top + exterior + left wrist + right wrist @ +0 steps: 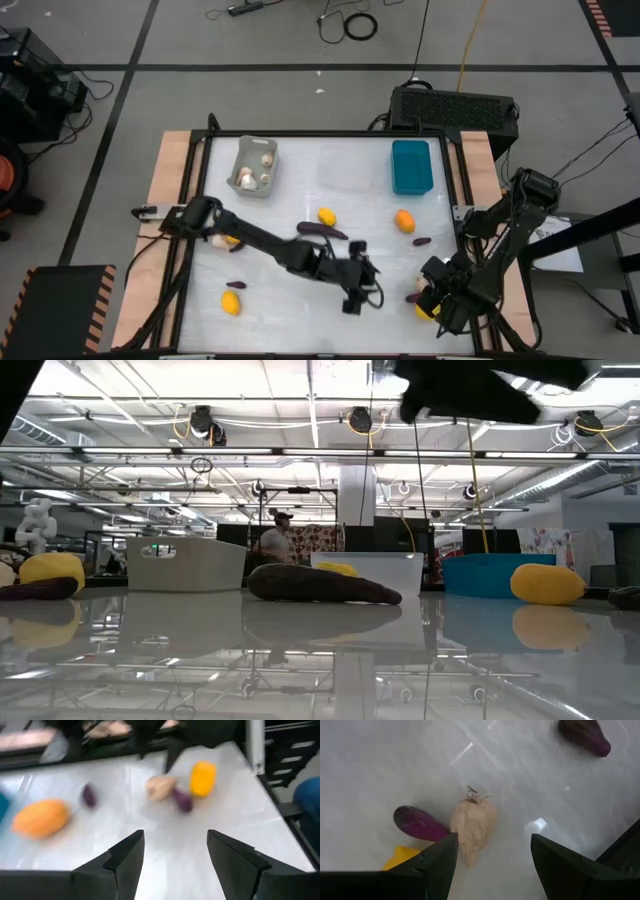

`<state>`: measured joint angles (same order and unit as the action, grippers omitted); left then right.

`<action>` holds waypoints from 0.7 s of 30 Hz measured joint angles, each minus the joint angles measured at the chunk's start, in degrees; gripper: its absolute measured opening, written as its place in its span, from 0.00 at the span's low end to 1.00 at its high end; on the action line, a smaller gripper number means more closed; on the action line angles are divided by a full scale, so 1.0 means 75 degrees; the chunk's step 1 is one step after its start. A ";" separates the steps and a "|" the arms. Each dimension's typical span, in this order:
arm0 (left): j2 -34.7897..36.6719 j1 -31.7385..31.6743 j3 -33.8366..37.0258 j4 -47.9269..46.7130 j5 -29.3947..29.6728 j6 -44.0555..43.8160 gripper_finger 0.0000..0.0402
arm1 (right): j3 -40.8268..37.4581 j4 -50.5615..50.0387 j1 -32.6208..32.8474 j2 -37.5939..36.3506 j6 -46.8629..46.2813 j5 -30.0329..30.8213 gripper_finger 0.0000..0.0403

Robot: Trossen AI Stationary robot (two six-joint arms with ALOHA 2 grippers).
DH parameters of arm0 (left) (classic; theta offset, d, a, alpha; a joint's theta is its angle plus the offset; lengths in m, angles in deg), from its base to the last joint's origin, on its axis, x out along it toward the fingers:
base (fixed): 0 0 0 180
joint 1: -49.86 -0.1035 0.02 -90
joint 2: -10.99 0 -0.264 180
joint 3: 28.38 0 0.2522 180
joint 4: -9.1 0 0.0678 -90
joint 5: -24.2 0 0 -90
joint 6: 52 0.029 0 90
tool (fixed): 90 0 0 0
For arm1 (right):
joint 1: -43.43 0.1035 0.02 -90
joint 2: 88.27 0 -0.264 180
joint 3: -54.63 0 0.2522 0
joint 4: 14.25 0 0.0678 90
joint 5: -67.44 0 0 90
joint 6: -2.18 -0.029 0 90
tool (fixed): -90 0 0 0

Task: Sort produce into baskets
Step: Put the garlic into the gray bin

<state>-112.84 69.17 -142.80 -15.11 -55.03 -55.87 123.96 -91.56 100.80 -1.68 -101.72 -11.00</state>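
My right gripper [432, 298] [492, 855] is open, hovering over a whitish bulb [474, 827] that lies on the table beside a purple piece [420, 823] [413, 297] and a yellow fruit [400, 857] [425, 311]. My left gripper [362, 288] [175, 855] is open and empty at the table's near middle, facing that cluster. The light grey basket [254, 165] holds whitish bulbs. The teal basket [411, 166] stands at the far right. A translucent basket [370, 570] shows in the low view.
Loose produce lies about the table: a yellow fruit [327, 216], an orange fruit [404, 220], purple pieces [322, 230] [422, 241], a yellow fruit [231, 303] near left, and pieces under the left arm [226, 241]. A black vented box [452, 108] sits beyond the far edge.
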 joint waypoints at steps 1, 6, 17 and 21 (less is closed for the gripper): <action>0.0139 -0.0050 -0.0004 -0.0273 0.0012 -0.0142 0.56 | -0.0054 0.0064 -0.0038 0.0000 0.0032 -0.0025 0.60; 0.0490 -0.0107 -0.0006 -0.0630 0.0017 -0.0423 0.56 | -0.0275 0.0424 -0.0111 0.0000 0.0141 -0.0165 0.60; 0.0265 -0.0072 0.0000 -0.0491 0.0014 -0.0386 0.56 | -0.0300 0.0675 -0.0159 0.0084 -0.0051 -0.0124 0.76; 0.0273 -0.0072 0.0000 -0.0460 0.0014 -0.0386 0.56 | -0.0303 0.0754 -0.0202 0.0215 -0.0049 0.0079 0.80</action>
<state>-110.79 68.63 -142.80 -18.55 -54.92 -58.77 121.69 -85.91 99.29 -0.07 -102.09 -10.41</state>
